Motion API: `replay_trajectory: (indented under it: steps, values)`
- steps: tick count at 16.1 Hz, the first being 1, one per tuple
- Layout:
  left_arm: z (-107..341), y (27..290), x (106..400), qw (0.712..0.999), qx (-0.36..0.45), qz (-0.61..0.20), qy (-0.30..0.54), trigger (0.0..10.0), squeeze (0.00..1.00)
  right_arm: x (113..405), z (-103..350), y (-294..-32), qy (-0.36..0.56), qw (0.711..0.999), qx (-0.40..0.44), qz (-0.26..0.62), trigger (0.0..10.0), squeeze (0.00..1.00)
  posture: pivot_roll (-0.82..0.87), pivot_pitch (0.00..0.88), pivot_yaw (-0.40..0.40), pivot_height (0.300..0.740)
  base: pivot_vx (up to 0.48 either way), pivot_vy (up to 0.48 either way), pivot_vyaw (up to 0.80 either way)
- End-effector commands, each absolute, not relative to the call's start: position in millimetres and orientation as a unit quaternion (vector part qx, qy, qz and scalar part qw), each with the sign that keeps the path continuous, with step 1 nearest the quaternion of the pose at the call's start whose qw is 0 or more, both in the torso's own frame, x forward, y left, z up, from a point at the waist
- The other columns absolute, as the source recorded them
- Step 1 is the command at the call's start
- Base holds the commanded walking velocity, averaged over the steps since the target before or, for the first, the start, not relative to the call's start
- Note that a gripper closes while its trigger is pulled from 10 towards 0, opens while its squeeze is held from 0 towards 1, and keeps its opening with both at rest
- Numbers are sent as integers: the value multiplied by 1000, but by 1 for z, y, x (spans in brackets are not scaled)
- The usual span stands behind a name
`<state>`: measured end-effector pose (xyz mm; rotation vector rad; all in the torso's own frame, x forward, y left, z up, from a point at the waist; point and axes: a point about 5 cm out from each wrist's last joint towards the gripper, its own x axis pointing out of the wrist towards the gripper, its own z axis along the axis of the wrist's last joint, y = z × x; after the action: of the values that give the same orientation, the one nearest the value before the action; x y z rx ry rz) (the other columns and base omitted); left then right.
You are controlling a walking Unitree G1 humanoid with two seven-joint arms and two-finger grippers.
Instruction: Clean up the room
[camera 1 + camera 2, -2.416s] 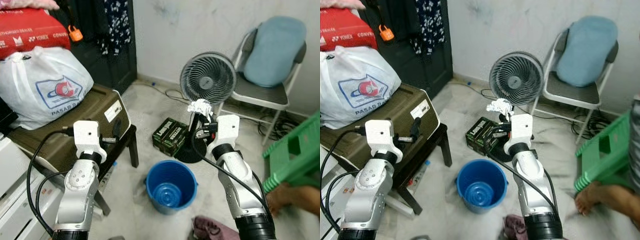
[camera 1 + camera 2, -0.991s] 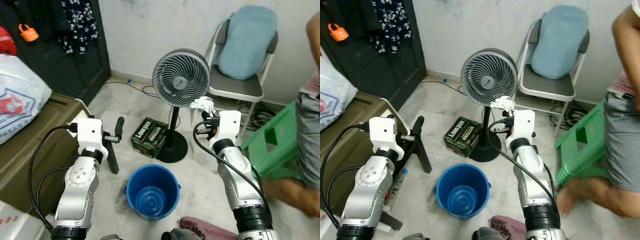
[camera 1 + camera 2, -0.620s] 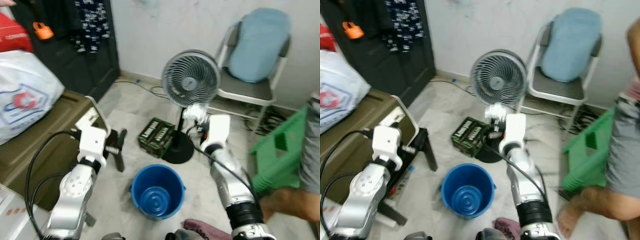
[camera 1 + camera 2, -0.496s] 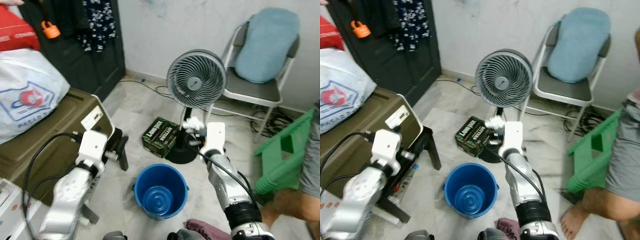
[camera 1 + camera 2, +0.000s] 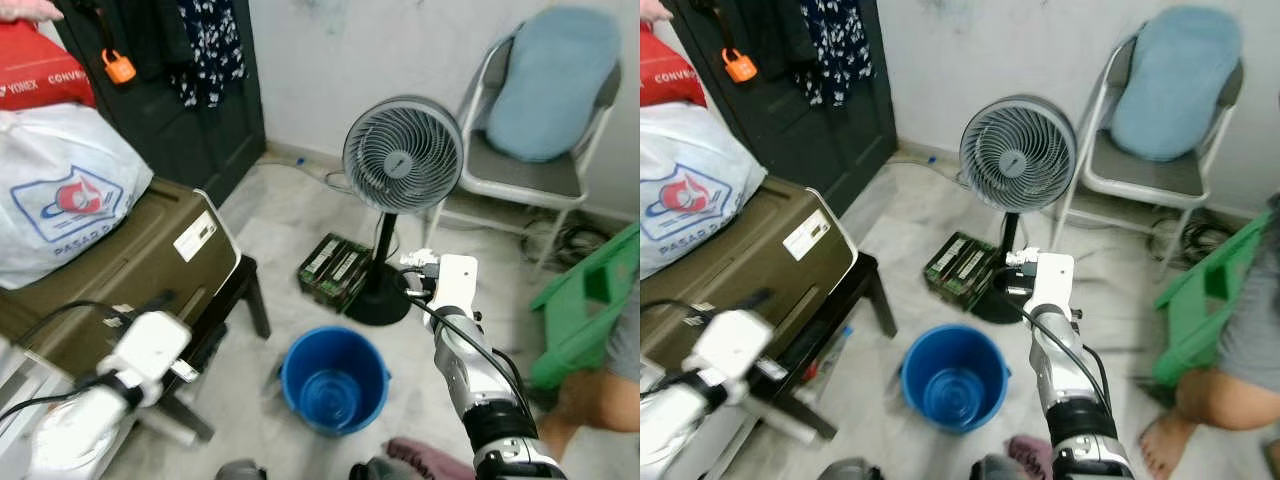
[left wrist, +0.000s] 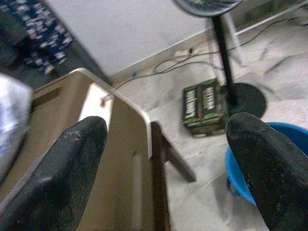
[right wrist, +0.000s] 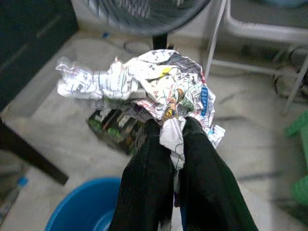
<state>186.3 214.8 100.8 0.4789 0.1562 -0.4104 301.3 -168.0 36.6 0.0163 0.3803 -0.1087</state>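
While the right gripper [image 5: 418, 262] hangs beyond the bucket [image 5: 335, 378], the drop looks next: draw back over it. Its wrist view shows fingers [image 7: 149, 192] clamped on the wrapper [image 7: 159, 94]. The left gripper [image 6: 166, 163] gapes, empty.

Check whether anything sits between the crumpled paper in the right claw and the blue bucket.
Nothing visible does. The right claw grips the crumpled paper, and the blue bucket stands open-topped on the floor below, nothing across its mouth.
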Motion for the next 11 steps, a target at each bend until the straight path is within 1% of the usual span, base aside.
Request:
replay_trajectory:
  steps: [1,4,5,7,9,11]
  values:
    - [115,217,184,945,245,-205,67,10000,0,302,34,-165,204,977,10,-54,10000,0,192,108,63,740,0,0,0]
    - [128,221,180,941,254,-213,70,10000,0,307,27,-158,228,973,24,-40,10000,0,231,140,94,740,0,0,0]
    - [134,224,177,938,261,-217,75,10000,0,309,23,-150,245,969,-4,-25,10000,0,255,158,119,740,0,0,0]
    - [141,226,171,932,268,-227,88,10000,0,313,18,-134,270,962,-33,2,10000,0,276,170,138,740,0,0,0]
    - [145,227,171,930,272,-231,89,10000,0,316,20,-120,276,961,-20,17,10000,0,296,181,150,740,0,0,0]
    - [149,230,173,928,276,-231,92,10000,0,317,19,-100,284,957,-21,50,10000,0,301,185,159,740,0,0,0]
